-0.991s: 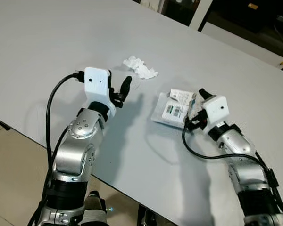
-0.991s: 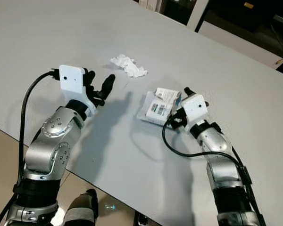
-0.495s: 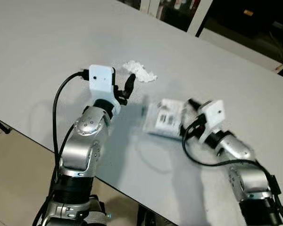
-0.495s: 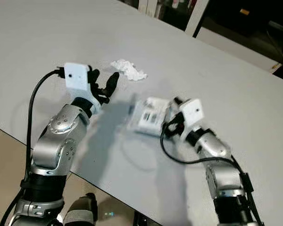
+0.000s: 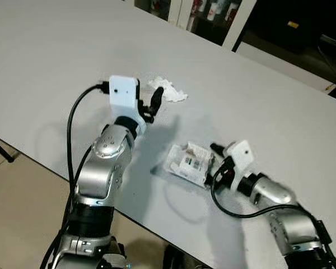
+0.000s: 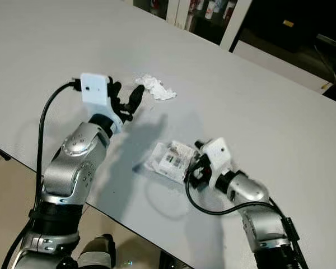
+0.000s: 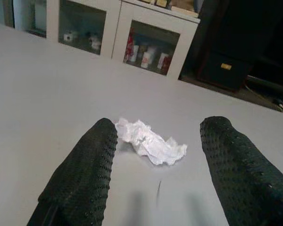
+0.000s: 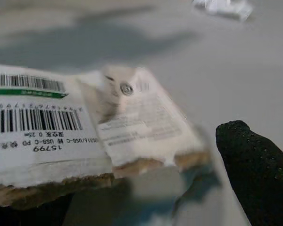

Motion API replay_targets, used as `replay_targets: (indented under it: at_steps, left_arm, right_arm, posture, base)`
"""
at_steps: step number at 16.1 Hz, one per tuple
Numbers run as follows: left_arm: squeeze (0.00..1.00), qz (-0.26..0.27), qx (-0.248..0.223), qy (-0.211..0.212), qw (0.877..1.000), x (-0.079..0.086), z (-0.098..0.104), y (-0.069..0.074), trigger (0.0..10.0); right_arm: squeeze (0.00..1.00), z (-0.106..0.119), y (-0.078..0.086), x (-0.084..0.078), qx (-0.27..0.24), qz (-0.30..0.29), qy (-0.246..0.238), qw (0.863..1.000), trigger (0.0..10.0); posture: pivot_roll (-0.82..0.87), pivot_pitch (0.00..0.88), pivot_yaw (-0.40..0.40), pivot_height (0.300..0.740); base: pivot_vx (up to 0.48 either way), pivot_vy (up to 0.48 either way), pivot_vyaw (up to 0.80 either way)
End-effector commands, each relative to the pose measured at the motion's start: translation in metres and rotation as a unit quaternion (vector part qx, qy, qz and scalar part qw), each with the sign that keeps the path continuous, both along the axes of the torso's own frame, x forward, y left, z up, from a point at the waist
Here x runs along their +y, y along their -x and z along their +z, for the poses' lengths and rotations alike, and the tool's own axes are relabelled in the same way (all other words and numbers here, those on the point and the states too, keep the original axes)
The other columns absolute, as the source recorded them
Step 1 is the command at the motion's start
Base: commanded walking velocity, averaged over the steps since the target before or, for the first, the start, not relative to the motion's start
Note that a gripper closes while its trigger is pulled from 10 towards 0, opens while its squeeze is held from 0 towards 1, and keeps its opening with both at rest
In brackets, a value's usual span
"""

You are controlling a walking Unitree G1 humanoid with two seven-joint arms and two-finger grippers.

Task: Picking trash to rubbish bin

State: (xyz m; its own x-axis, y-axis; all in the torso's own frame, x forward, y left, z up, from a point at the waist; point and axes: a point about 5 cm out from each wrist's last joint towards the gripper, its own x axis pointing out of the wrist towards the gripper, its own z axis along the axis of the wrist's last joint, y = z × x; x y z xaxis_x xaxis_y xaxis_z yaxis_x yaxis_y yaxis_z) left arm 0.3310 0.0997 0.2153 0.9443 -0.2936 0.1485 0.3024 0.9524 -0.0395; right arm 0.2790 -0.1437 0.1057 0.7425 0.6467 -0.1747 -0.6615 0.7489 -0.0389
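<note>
We had two pieces of trash on the grey table (image 5: 56, 61). The crumpled tissue (image 5: 169, 91) lay at about one o'clock from our left gripper (image 5: 148, 103), close ahead of it. In the left wrist view the tissue (image 7: 150, 143) sat on the table between and beyond the two black fingers (image 7: 82, 181), which were spread wide and gripped nothing.

The torn packet (image 5: 189, 162), card and clear plastic with a barcode label, was held by our right gripper, at nine o'clock from it. The right wrist view showed the packet (image 8: 61, 136) close up with one fingertip (image 8: 257, 165) beside its torn edge; we could not tell how far that gripper was open.

We judged the tissue to be very light, soft and squashable, best pinched across its bunched middle. The packet looked light, thin and fairly stiff but slippery on its film, so a raised torn edge seemed the likeliest purchase.
</note>
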Motion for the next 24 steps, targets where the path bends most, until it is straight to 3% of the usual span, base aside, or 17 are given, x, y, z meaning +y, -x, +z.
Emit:
replay_targets:
  at_steps: [1, 2, 3, 4, 14, 17, 19, 24]
  left_arm:
    - [0.0, -0.011, 0.001, 0.003, 1.0, -0.006, -0.001, 0.0, 10.0]
    - [0.0, -0.01, 0.001, 0.004, 1.0, -0.006, 0.0, -0.001, 10.0]
    - [0.0, -0.01, 0.001, 0.005, 1.0, -0.007, 0.0, -0.001, 10.0]
    - [0.0, -0.009, 0.001, 0.006, 1.0, -0.007, 0.0, -0.001, 10.0]
    - [0.0, -0.011, 0.003, 0.013, 1.0, -0.01, -0.001, -0.003, 10.0]
    - [0.0, -0.012, 0.003, 0.015, 1.0, -0.01, 0.0, -0.004, 10.0]
    - [0.0, -0.008, 0.003, 0.016, 1.0, -0.009, 0.0, -0.005, 10.0]
    - [0.0, -0.007, 0.001, 0.017, 1.0, -0.009, 0.001, -0.005, 10.0]
  right_arm:
    - [0.0, -0.01, 0.004, -0.003, 0.025, 0.0, 0.005, 1.0, 10.0]
    - [0.0, -0.016, 0.005, 0.002, 0.035, 0.007, 0.01, 0.999, 10.0]
    - [0.0, -0.021, 0.007, 0.005, 0.044, 0.017, 0.009, 0.999, 1.9]
    - [0.0, -0.023, 0.008, 0.007, 0.05, 0.021, 0.004, 0.999, 0.0]
    - [0.0, -0.023, 0.008, -0.002, 0.043, -0.002, 0.001, 0.999, 0.0]
    - [0.0, -0.015, 0.004, -0.003, 0.036, -0.016, -0.026, 0.999, 0.0]
    - [0.0, 0.001, -0.008, -0.006, -0.005, -0.059, -0.056, 0.997, 0.0]
    - [0.0, 0.036, -0.027, -0.015, -0.096, -0.13, -0.064, 0.985, 0.0]
  posture:
    - [0.26, 0.158, -0.169, 0.74]
    - [0.26, 0.159, -0.17, 0.74]
    - [0.26, 0.161, -0.175, 0.74]
    - [0.26, 0.161, -0.175, 0.74]
    - [0.25, 0.155, -0.174, 0.74]
    - [0.25, 0.154, -0.175, 0.74]
    - [0.26, 0.154, -0.173, 0.74]
    - [0.26, 0.153, -0.169, 0.74]
  base:
    - [0.0, 0.0, 0.0]
    - [0.0, 0.0, 0.0]
    - [0.0, 0.0, 0.0]
    - [0.0, 0.0, 0.0]
    - [0.0, 0.0, 0.0]
    - [0.0, 0.0, 0.0]
    - [0.0, 0.0, 0.0]
    - [0.0, 0.0, 0.0]
